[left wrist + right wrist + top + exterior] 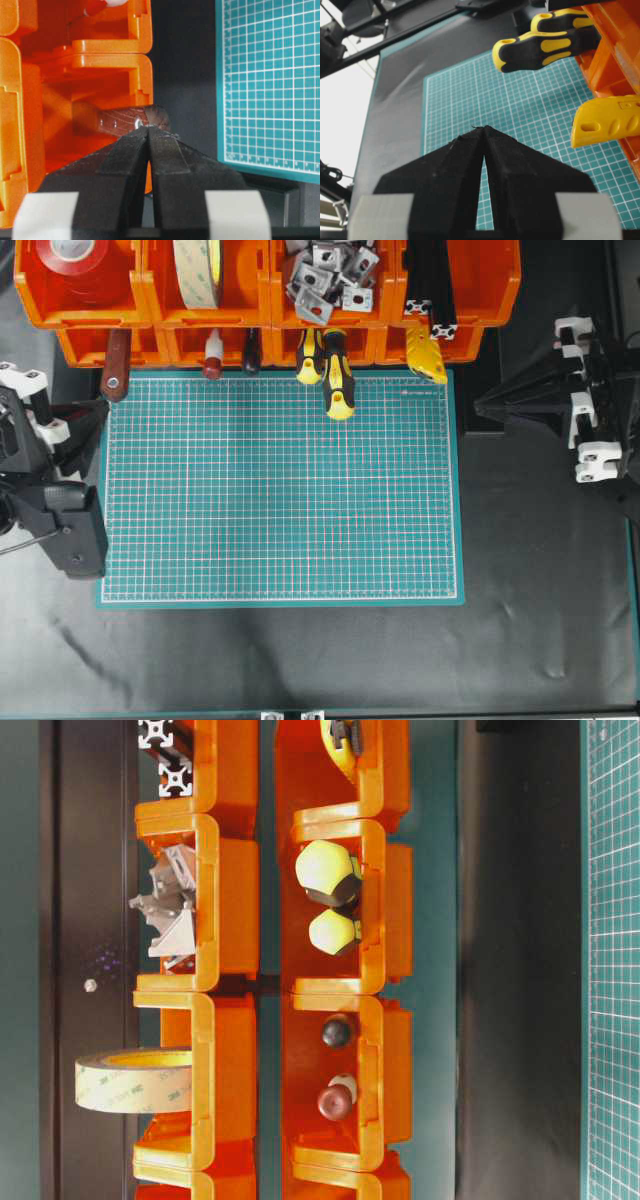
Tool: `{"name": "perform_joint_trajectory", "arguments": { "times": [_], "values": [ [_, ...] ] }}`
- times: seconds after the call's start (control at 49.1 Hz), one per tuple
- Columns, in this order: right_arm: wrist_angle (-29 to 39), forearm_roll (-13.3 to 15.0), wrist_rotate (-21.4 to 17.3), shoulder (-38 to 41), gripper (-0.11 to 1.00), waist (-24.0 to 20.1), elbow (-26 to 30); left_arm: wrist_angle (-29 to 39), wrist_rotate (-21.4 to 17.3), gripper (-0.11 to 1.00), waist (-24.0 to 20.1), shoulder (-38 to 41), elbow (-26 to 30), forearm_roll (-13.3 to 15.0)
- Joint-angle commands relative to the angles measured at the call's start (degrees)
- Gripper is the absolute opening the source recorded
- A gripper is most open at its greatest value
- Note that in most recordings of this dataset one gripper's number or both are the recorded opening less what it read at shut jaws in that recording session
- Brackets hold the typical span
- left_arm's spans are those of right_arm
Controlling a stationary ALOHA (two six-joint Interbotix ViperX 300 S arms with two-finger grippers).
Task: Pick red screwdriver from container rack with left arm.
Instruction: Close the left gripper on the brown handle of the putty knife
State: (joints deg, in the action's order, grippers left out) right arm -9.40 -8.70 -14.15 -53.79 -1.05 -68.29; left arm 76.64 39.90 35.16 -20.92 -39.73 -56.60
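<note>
Black sheeting covers the bench [300,660], and a green cutting mat [280,490] printed with a white grid lies at its centre. Along the far edge stands the container rack [455,295], two tiers of bright orange bins. The upper bins hold a red tape roll [75,260], a pale tape roll [198,270], grey metal brackets [325,275] and black slotted bars [430,285]. From the lower bins project two yellow-and-black screwdrivers [335,375], a yellow tool [427,355], a small red-and-white-handled tool [212,352] and a dark handle [251,352].

The red screwdriver [115,365] rests in the leftmost lower bin, its reddish-brown wooden handle reaching out over the bin's front toward the mat's far-left corner, the hole at its end visible from overhead.

The left arm [55,510] stands at the mat's left edge, its wrist bent toward the rack. In the left wrist view the left claw [148,129] has its jaws pressed together, empty, with the tips just in front of the handle end; whether they touch the wood cannot be told.

The right arm [590,410] rests at the right side, well apart from the rack, pointing toward the mat. The right claw [484,128] is also closed, its tips meeting, and holds nothing.
</note>
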Motion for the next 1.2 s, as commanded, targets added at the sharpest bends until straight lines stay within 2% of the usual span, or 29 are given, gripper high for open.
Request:
{"name": "perform_joint_trajectory", "arguments": {
  "times": [0.0, 0.224, 0.305, 0.407, 0.55, 0.631, 0.957, 1.181],
  "values": [
    [0.1, -0.2, 0.0, 0.4, 0.01, -0.1, 1.2, 0.1, 0.1, 0.00, 0.2, -0.1, 1.7, -0.5],
    [0.3, -0.1, -0.1, 0.3, 0.01, -0.2, 1.0, 0.2, 0.1, 0.01, 0.1, 0.4, 2.1, -0.4],
    [0.3, -0.1, -0.1, 0.2, 0.01, -0.4, 1.0, 0.1, 0.1, 0.07, 0.2, 0.4, 2.1, -0.4],
    [0.3, -0.1, -0.1, 0.2, 0.01, -0.4, 0.8, -0.4, 0.4, 0.29, -0.1, 0.3, 1.8, -0.4],
    [0.3, -0.1, -0.1, 0.2, 0.01, -0.7, 0.8, -3.3, 0.1, 0.73, -1.3, 0.0, 1.1, -0.2],
    [0.3, -0.2, -0.1, 0.2, 0.01, -0.8, 0.8, -4.5, 0.0, 0.88, -2.5, -0.4, 0.5, -0.2],
    [0.7, -0.2, -0.1, 0.0, 0.01, -1.4, 0.6, -8.8, -0.1, 0.89, -8.3, -2.4, -3.5, -0.2],
    [0.7, -0.1, -0.1, -0.1, 0.01, -1.4, 0.6, -10.6, 0.0, 0.89, -9.1, -3.0, -4.5, -0.2]
  ]
}}
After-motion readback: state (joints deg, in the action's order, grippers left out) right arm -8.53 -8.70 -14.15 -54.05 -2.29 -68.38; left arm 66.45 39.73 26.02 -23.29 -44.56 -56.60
